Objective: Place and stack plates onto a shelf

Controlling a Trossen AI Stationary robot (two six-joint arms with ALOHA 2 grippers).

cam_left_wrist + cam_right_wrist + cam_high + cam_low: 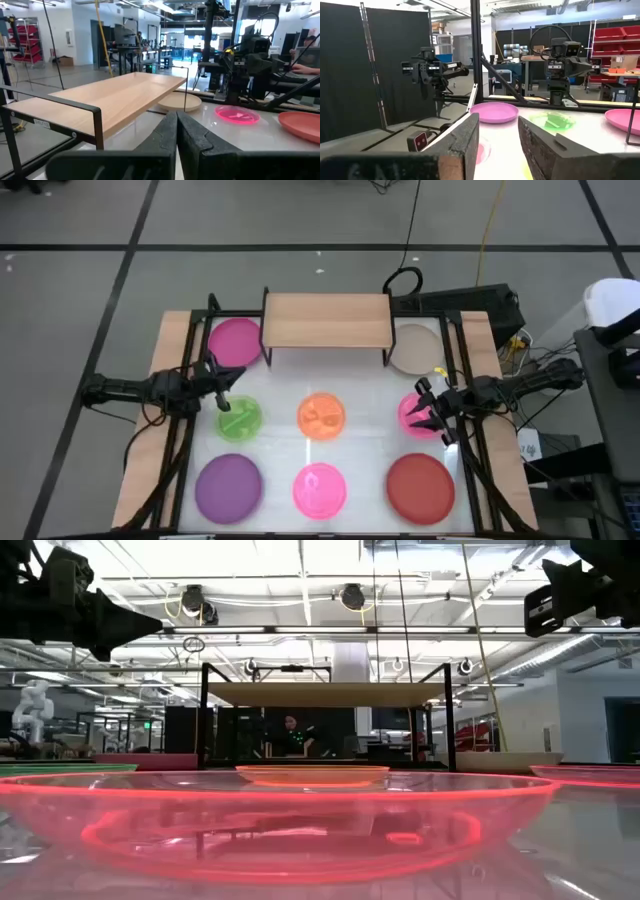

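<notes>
The shelf [325, 320] stands at the table's far middle with its board bare. On the table lie a magenta plate [235, 340], a beige plate [415, 345], a green plate [238, 418], an orange plate [322, 415], a small pink plate [415, 418], a purple plate [228, 485], another pink plate [320, 488] and a red plate [420, 485]. My left gripper [222, 390] hovers shut between the magenta and green plates, its fingers [176, 132] closed together. My right gripper [426, 408] hangs open above the small pink plate [481, 150], touching nothing.
Black frame bars [190, 380] run along the table's left and right sides beside both arms. The shelf's thin black legs [97, 127] stand at its corners. The low view shows both arms [60, 600] high above the plates.
</notes>
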